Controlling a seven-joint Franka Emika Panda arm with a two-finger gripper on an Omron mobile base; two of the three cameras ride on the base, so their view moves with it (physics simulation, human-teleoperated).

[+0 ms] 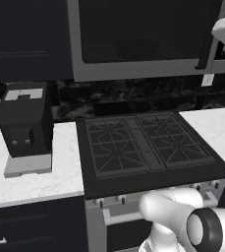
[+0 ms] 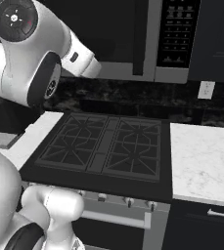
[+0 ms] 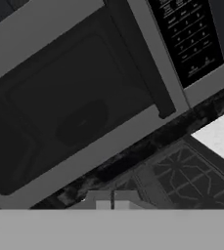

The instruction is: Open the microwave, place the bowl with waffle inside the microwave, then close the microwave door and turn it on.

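The microwave (image 1: pixel 133 72) hangs above the cooktop, with its grey frame also at the top of the right base view (image 2: pixel 155 44). Its microwave door (image 1: pixel 143 29) is closed, dark glass with a vertical bar handle (image 1: pixel 205 37) at the right edge. In the hand view the door (image 3: pixel 74 97) and handle (image 3: pixel 140 58) appear close up and tilted, with the button panel (image 3: pixel 189 36) to the right. A dark oval turntable (image 3: pixel 81 122) shows faintly behind the glass. My arm (image 2: pixel 35 49) is raised toward the microwave. The bowl and waffle are out of view.
A black gas cooktop (image 1: pixel 143 142) lies below the microwave. A black coffee machine (image 1: pixel 25 123) stands on the white marble counter to its left. More marble counter (image 2: pixel 206 161) lies to the right, with a wall outlet (image 2: pixel 206 89) above it.
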